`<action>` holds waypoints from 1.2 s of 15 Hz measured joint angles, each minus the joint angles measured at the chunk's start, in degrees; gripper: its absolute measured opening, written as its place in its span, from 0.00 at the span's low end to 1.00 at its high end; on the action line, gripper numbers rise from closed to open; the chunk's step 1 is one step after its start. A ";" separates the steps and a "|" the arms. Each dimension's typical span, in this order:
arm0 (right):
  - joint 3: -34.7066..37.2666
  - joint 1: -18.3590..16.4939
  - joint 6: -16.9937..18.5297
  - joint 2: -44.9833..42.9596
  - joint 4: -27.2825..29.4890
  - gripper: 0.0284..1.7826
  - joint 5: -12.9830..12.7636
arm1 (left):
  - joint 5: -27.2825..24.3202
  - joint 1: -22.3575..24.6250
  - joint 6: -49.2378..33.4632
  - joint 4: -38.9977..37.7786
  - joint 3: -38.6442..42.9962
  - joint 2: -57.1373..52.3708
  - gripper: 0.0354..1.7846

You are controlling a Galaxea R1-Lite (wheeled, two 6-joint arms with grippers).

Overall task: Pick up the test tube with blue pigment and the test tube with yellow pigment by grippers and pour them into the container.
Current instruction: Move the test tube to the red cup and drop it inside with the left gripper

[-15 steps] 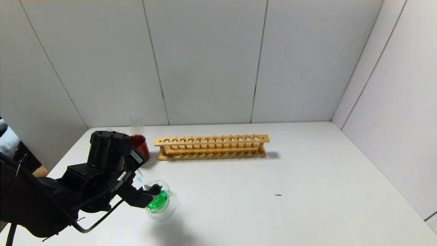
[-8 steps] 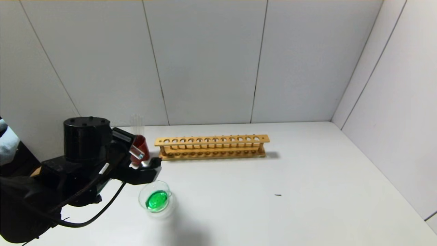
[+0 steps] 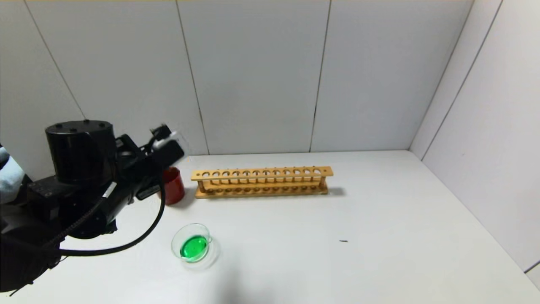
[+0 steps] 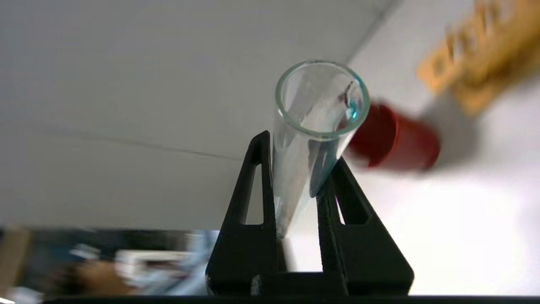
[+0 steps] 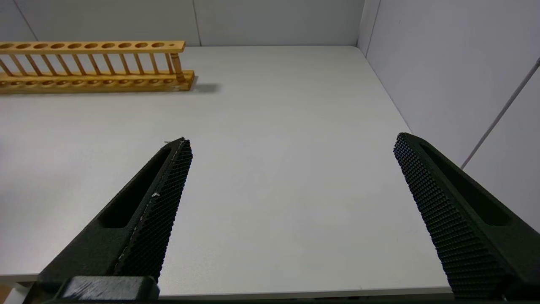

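My left gripper (image 3: 166,141) is shut on the test tube with blue pigment (image 4: 314,126) and holds it raised above the dark red cup (image 3: 174,185). The tube looks almost empty, with only a teal trace at its open rim. The container (image 3: 192,247), a shallow clear glass dish, holds bright green liquid and stands on the table in front of the cup. The test tube with yellow pigment is out of view. My right gripper (image 5: 291,140) is open and empty above the table's near right part.
A long wooden test tube rack (image 3: 261,181) stands empty at the back middle, right of the red cup; it also shows in the right wrist view (image 5: 90,65). Grey walls close the table at the back and right. A small dark speck (image 3: 344,241) lies on the table.
My left gripper has lifted away from the dish with the tube, moving up and back to a spot above the red cup. The dish and its green liquid stay put.
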 joint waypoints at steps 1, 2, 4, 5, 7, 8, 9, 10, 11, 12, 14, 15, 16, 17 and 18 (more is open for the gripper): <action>0.00 0.00 0.00 0.00 0.00 0.98 0.00 | -0.30 1.05 -7.83 0.05 -2.56 0.33 0.16; 0.00 0.00 0.02 0.00 0.00 0.98 0.00 | -1.27 3.36 -14.62 0.09 -4.77 0.80 0.16; 0.00 0.00 0.00 0.00 0.00 0.98 0.00 | -6.16 10.67 -24.70 0.24 -7.91 1.85 0.16; 0.00 0.00 0.00 0.00 0.00 0.98 -0.02 | -10.12 13.92 -27.73 0.38 -8.70 2.21 0.16; 0.00 0.00 0.00 0.00 0.00 0.98 0.00 | -21.04 19.87 -34.76 1.73 -9.69 2.93 0.16; 0.00 0.00 0.02 0.00 0.00 0.98 -0.02 | -26.21 21.91 -38.99 2.67 -10.06 3.52 0.16; 0.00 0.00 0.02 0.00 0.00 0.98 0.00 | -30.32 23.00 -43.17 2.80 -10.50 4.39 0.16; 0.00 0.00 0.00 0.00 0.00 0.98 0.00 | -32.54 23.50 -46.18 2.80 -10.85 5.32 0.16; 0.00 0.00 0.00 0.00 0.00 0.98 0.00 | -33.37 23.88 -48.57 2.73 -11.24 6.56 0.16; 0.00 0.00 0.02 0.00 0.00 0.98 0.00 | -33.49 24.08 -49.53 2.51 -11.52 7.80 0.16; 0.00 0.00 0.00 0.00 0.00 0.98 0.00 | -33.45 24.21 -50.82 0.94 -11.98 10.69 0.16; 0.00 0.00 0.00 0.00 0.00 0.98 0.00 | -33.45 24.21 -51.21 -0.57 -12.09 12.18 0.16; 0.00 0.00 0.00 0.00 0.00 0.98 0.00 | -33.34 24.27 -51.40 -2.34 -12.12 13.62 0.16; 0.00 0.00 0.02 0.00 0.00 0.98 0.00 | -33.26 24.41 -51.40 -4.44 -12.12 15.35 0.16; 0.00 0.00 0.00 0.00 0.00 0.98 0.00 | -33.21 24.47 -51.35 -6.36 -12.09 16.94 0.16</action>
